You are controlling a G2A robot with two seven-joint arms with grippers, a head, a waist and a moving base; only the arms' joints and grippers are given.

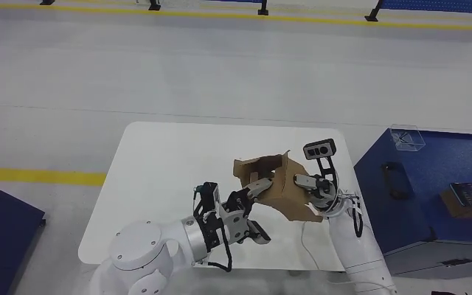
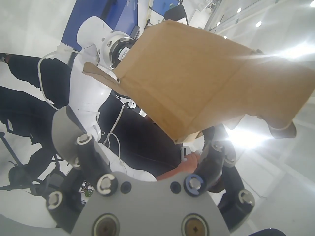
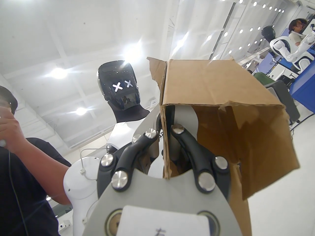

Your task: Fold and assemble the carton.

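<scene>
A brown carton (image 1: pixel 274 186) is held in the air above a white bench (image 1: pixel 162 169), just right of centre in the top view. Its open end and loose flaps are turned toward the upper left of the frame. It looks half-formed: the walls stand as a tube, but the flaps are not tucked in.

The right tool (image 3: pixel 166 133) comes in from the lower right of the top view. Its wrist view shows the fingers closed on one carton wall, one finger inside the box and one outside, pinching the cardboard edge between them. This grip seems to serve as the anchor, holding the box off the bench so its ends can be reached.

The left tool (image 1: pixel 254 214) sits at the lower centre of the top view, just beside the carton's near side. Its fingers are spread wide and grip nothing. The upper finger (image 1: pixel 254 190) lies against or very close to the cardboard; I cannot tell which. In its wrist view a carton corner hangs between the spread fingers. Held open like this, it looks ready to push a flap or press a wall square while the other tool steadies the box.
</scene>
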